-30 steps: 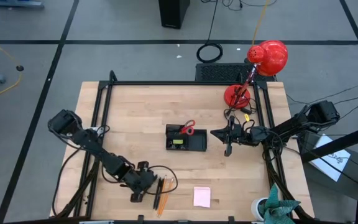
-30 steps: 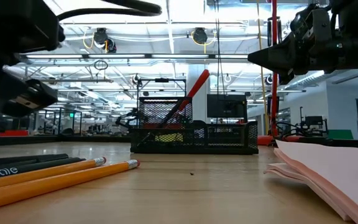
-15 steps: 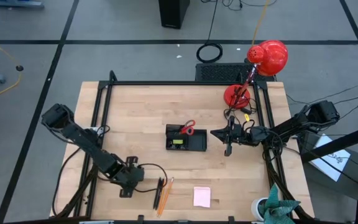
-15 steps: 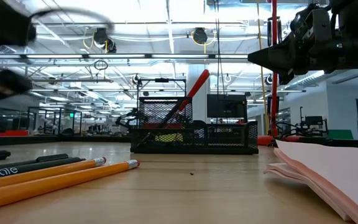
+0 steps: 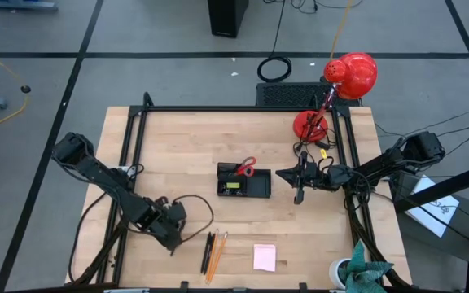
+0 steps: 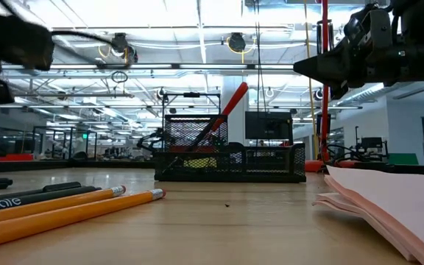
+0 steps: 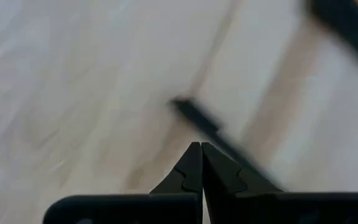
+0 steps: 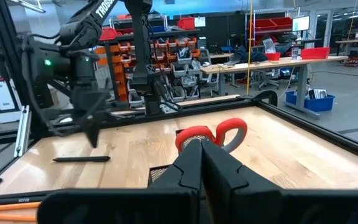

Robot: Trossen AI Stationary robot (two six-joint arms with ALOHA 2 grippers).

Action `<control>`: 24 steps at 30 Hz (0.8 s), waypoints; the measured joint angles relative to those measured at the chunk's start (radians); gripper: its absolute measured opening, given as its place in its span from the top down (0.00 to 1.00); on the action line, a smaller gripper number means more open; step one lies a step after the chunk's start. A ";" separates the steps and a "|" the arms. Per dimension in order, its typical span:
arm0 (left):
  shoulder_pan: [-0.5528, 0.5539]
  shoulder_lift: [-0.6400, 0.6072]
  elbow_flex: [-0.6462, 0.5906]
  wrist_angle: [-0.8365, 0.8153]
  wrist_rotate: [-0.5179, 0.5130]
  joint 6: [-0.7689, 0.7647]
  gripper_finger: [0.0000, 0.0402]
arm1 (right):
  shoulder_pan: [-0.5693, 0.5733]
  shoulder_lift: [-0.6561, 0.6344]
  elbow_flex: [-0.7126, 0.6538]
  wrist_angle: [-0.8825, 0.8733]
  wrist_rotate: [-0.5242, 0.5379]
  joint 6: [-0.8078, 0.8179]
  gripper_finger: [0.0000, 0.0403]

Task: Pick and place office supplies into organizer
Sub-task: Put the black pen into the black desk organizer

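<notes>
The left gripper [image 5: 172, 242] sits low over the table's front-left area, at about 8 o'clock from the table centre, with its fingers clenched together and holding nothing. Compared with half a second ago it has shifted slightly forward and away from the pencils. Just beside it, the two orange wooden pencils [image 5: 216, 253] and the dark pens [image 5: 205, 251] lie side by side on the light wooden table [image 5: 177, 155]. The pale pink sticky-note pad [image 5: 264, 257] lies flat at 5 o'clock, unchanged. The small black rectangular mesh organizer [image 5: 243, 182] stands near centre, with the red-handled scissors [image 5: 246, 169] upright in its taller section. The right gripper [image 5: 299, 195] hovers at 3 o'clock, pressed closed and empty, unmoved.
</notes>
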 joint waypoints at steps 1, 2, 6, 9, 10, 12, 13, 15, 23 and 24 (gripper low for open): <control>0.000 0.000 0.000 -0.027 0.000 -0.025 0.99 | 0.000 0.000 0.000 0.001 0.000 0.000 0.99; 0.000 0.000 0.000 -0.045 -0.002 -0.054 0.98 | 0.000 0.000 0.000 0.001 0.000 0.000 0.99; -0.006 0.000 0.000 -0.045 -0.004 -0.120 0.96 | 0.000 0.000 0.000 -0.001 0.000 -0.001 0.99; -0.026 0.000 0.000 -0.041 -0.023 -0.172 0.98 | 0.000 0.000 0.000 -0.001 0.000 -0.030 0.99; -0.034 0.000 0.000 -0.032 -0.024 -0.191 0.99 | 0.000 0.000 0.000 -0.002 0.000 -0.037 0.99; -0.055 0.000 0.008 -0.008 -0.022 -0.208 0.99 | 0.000 0.000 0.000 -0.005 0.000 -0.041 0.99; -0.069 0.000 0.020 -0.005 -0.024 -0.216 0.99 | 0.000 0.000 0.000 -0.009 0.000 -0.041 0.99; -0.094 0.002 0.062 -0.009 -0.033 -0.239 0.99 | 0.000 0.000 0.000 -0.010 0.000 -0.041 0.99; -0.120 0.174 0.416 -0.331 -0.072 -0.327 1.00 | 0.000 0.000 0.000 -0.017 -0.005 -0.041 0.99; -0.113 0.206 0.466 -0.390 -0.071 -0.331 1.00 | 0.000 0.000 0.000 -0.018 -0.005 -0.041 0.99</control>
